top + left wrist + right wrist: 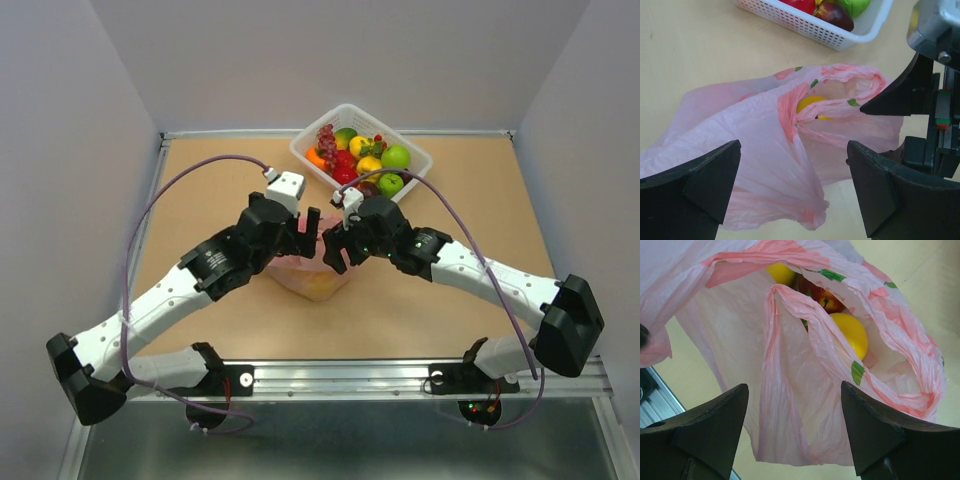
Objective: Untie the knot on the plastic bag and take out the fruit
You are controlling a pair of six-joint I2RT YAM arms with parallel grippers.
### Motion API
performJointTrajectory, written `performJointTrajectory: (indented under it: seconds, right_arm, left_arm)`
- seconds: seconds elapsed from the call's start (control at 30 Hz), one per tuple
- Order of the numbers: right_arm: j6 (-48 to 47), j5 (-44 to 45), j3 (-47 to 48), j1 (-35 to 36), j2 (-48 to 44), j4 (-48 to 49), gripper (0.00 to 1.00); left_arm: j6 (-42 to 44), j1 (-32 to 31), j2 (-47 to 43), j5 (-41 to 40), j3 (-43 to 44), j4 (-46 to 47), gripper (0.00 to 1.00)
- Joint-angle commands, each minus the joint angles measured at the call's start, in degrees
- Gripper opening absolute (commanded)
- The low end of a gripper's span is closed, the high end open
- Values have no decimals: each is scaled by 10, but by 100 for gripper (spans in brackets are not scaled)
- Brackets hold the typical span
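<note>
The left jaws and right jaws hang wide open, empty, over the plastic bag on the tabletop, and a hard pull on the bag's open mouth may tear the film and spill the fruit.

The thin pink translucent plastic bag looks crinkled and softly shiny; the round yellow fruit inside gleams smooth; the white slotted plastic basket, at twelve o'clock, is glossy.
</note>
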Motion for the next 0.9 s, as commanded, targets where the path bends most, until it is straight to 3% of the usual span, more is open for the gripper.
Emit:
performJointTrajectory:
  seconds: [0.0, 0.2, 0.37, 0.57, 0.8, 0.87]
  right_arm:
    - [-17, 22, -15, 5, -8, 32, 79]
    - [-16, 24, -34, 6, -21, 45, 80]
    - [-7, 15, -66, 7, -33, 69, 80]
    - [9, 20, -120, 7, -51, 105, 80]
    - [12, 29, -132, 7, -55, 123, 80]
    - [12, 28, -132, 8, -56, 126, 79]
  left_arm:
    - [79, -50, 42, -114, 43, -11, 99]
    - [78, -61, 106, -234, 41, -11, 99]
    - [64, -51, 138, -264, 37, 9, 99]
    - [69, -34, 151, -218, 28, 16, 98]
    - [90, -34, 106, -87, -9, 49, 99]
    - [91, -34, 106, -97, -12, 46, 99]
